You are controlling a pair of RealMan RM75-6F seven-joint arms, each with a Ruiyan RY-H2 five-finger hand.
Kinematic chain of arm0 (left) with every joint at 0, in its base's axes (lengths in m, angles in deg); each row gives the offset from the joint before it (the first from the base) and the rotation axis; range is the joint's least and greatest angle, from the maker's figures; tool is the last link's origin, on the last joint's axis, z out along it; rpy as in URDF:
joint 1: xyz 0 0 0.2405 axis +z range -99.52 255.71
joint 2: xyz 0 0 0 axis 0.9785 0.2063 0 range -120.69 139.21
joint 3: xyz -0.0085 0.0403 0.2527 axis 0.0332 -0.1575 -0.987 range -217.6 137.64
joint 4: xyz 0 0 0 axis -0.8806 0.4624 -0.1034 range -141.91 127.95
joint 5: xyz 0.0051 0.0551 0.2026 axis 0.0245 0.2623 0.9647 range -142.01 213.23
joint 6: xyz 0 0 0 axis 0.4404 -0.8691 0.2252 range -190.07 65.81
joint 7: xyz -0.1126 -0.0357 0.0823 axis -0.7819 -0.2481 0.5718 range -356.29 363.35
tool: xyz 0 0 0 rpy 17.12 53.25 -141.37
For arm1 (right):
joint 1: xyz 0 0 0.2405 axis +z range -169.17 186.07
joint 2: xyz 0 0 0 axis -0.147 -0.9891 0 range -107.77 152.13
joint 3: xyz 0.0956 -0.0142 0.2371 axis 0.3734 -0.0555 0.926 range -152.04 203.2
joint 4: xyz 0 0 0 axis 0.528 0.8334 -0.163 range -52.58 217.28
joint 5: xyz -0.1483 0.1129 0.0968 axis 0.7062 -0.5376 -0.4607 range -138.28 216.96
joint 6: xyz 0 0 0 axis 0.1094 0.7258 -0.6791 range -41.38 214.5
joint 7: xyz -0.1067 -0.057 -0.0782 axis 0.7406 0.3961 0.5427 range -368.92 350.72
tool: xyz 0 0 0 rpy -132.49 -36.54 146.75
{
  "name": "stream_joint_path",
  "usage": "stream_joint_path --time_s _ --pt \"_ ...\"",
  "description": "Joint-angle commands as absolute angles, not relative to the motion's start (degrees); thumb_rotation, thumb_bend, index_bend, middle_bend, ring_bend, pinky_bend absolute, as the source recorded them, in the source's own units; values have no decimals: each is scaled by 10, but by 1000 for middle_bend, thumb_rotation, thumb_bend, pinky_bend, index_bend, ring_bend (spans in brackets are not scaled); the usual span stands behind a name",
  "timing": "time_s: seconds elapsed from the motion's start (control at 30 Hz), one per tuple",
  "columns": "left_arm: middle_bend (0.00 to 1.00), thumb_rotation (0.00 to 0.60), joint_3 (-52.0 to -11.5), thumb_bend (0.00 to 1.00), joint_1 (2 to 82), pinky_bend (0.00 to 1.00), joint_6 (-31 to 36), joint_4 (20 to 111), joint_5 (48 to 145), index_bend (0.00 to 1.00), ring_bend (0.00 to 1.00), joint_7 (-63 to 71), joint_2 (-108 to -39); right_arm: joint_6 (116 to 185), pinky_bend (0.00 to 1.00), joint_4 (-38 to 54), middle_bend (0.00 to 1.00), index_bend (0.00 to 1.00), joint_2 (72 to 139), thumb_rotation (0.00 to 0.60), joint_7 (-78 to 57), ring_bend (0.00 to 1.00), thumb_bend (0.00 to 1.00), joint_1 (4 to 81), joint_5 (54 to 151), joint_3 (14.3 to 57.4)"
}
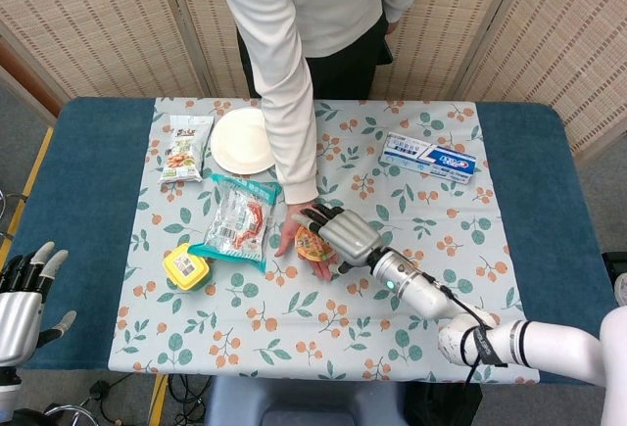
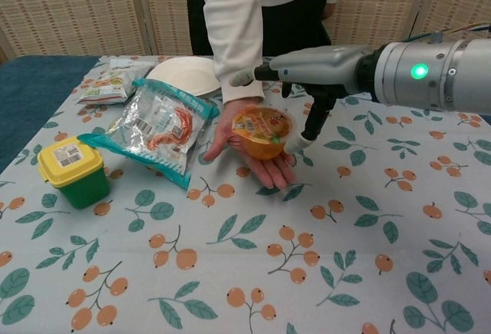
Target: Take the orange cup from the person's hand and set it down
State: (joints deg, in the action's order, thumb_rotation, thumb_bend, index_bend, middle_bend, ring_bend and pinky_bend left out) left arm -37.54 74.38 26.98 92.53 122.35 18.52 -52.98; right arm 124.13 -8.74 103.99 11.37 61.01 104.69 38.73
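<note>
Just left of the right hand (image 1: pixel 343 234), the person's hand (image 2: pixel 257 157) and sleeve block the way, with the snack bag (image 1: pixel 239 218) and yellow-lidded tub (image 1: pixel 186 268) beyond. Behind it lies the toothpaste box (image 1: pixel 428 157). Bare floral tabletop (image 1: pixel 323 333) stretches in front and to its right.

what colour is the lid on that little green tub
Yellow, with a small label on top; the lid of the green tub shows best in the chest view.

The right hand (image 1: pixel 345 235) hovered over the orange cup (image 2: pixel 263 130), fingers spread; the left hand (image 1: pixel 22 304) hung open, well apart.
</note>
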Motion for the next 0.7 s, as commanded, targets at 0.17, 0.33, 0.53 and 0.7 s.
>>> stream_joint_path --time_s 0.17,0.33,0.53,0.7 --pt "31 600 -376 176 747 102 270 918 1219 114 113 178 -530 1224 218 -54 58 0 1070 600 130 26 199 647 994 379" --pt "31 600 -376 177 749 102 271 912 1218 114 113 172 -531 1225 218 -43 88 0 1082 600 138 26 235 664 973 371" --pt "31 600 -376 177 750 102 270 909 1218 114 113 168 -533 1240 312 -28 195 116 1096 600 142 128 343 676 960 365" --pt "31 600 -376 177 752 102 270 905 1216 114 113 166 -534 1262 429 -31 263 237 1095 600 132 205 390 673 970 363"
